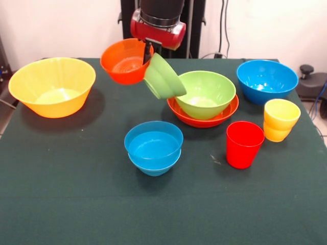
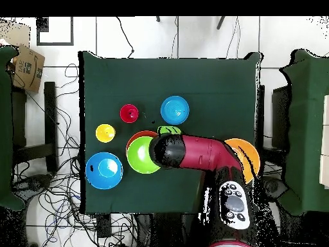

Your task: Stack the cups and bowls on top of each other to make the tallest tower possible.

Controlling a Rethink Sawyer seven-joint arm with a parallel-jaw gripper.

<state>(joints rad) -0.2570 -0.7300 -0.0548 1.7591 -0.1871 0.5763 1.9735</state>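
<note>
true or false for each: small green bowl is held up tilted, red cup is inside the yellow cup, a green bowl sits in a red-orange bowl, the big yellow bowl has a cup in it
1. The small green bowl hangs tilted under the gripper, off the table. True.
2. The red cup sits inside the yellow cup. False: they stand side by side, apart.
3. A larger green bowl is nested in a red-orange bowl. True.
4. The big yellow bowl holds a cup. False: nothing shows in it.
5. The near blue bowl is stacked on the far blue bowl. False: they stand well apart.
</note>
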